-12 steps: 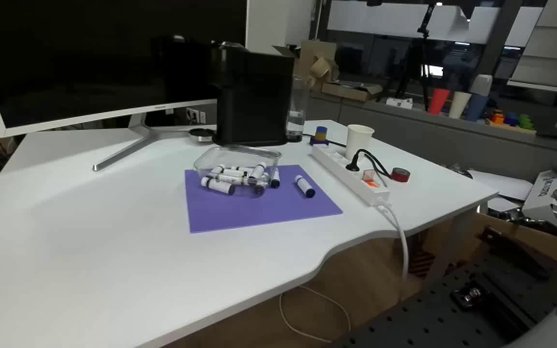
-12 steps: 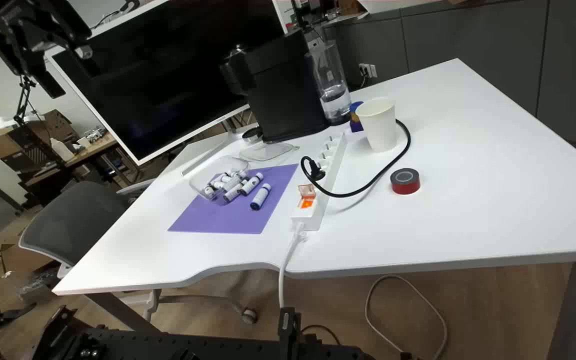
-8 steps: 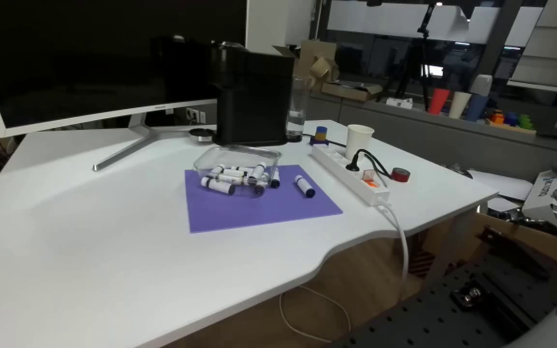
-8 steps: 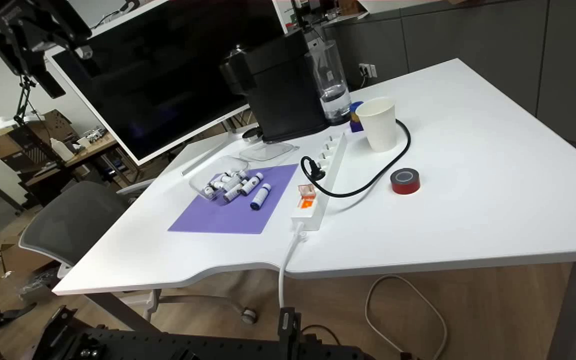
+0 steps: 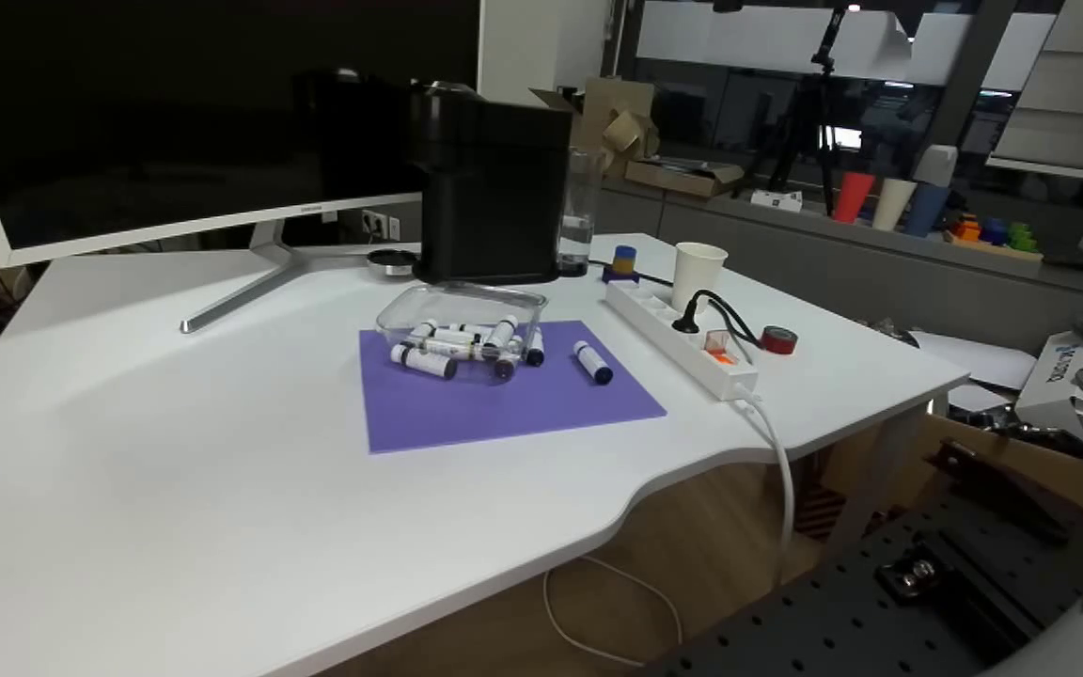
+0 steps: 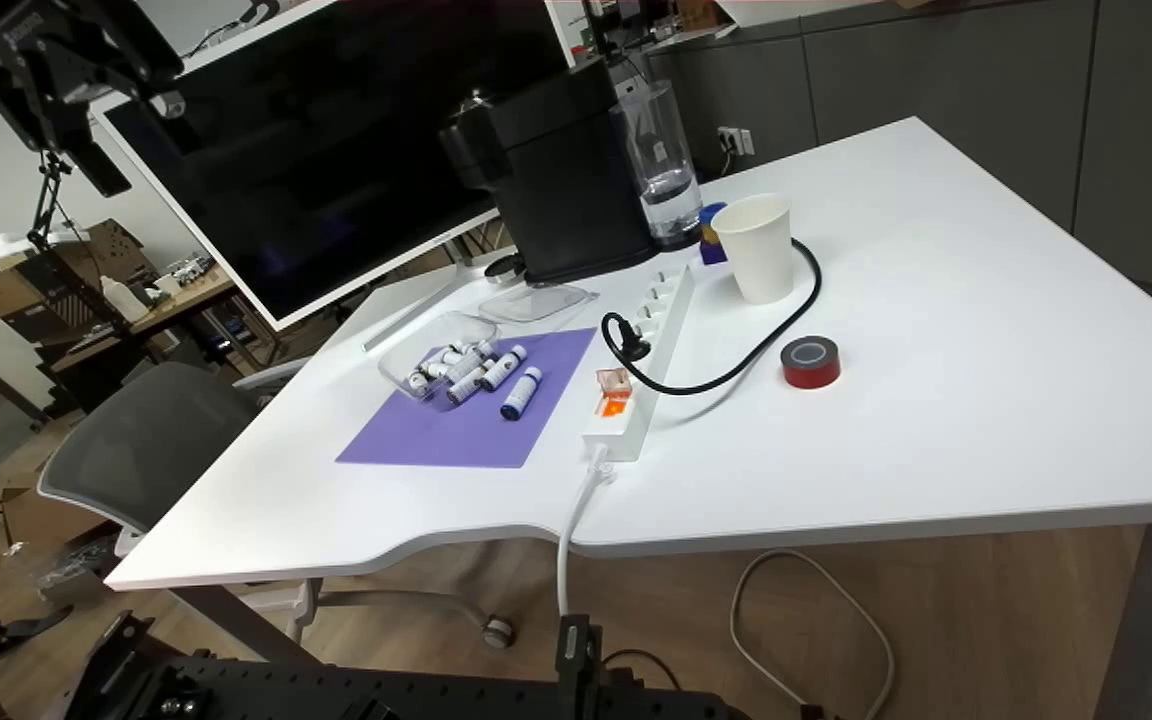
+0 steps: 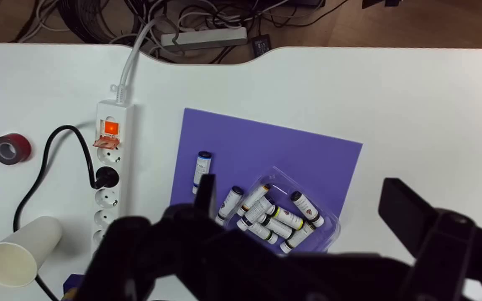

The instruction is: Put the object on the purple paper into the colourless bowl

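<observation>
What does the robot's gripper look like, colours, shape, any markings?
The gripper is mostly black, angular and jointed, with blunt, blocky fingers. In an exterior view, small grey parts stand out, and a faint marking on its body is unreadable. I see no cables on it.

The desk (image 7: 425,108) is bright, the pincer (image 7: 298,193) blurred.

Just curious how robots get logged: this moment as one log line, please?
Gripper: open, empty | blue-banded vial: lying on purple paper, outside clear rectangular bowl | bowl: holding similar vials
</observation>
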`<state>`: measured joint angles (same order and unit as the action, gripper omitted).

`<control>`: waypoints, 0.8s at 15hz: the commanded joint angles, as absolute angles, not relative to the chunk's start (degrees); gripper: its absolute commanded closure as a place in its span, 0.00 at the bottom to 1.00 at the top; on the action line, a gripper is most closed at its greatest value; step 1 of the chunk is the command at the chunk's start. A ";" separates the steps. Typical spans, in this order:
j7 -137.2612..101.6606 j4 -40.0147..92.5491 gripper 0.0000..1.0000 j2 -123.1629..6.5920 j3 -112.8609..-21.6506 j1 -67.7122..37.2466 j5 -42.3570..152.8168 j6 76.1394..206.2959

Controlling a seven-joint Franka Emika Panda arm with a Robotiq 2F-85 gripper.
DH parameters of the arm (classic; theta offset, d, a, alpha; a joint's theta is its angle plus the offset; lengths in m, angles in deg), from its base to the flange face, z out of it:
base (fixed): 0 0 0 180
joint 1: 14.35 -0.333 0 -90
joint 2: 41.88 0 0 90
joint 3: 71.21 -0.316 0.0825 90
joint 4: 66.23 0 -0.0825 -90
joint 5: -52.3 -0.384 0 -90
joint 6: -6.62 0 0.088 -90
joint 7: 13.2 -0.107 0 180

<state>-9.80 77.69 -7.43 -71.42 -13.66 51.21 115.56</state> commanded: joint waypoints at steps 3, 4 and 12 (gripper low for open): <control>-12.12 78.19 0.00 -8.33 -71.92 -13.19 52.84 120.67; -12.03 78.06 0.00 -9.70 -71.55 -12.80 53.16 123.04; -7.88 76.17 0.00 -26.16 -67.33 -10.41 55.06 141.96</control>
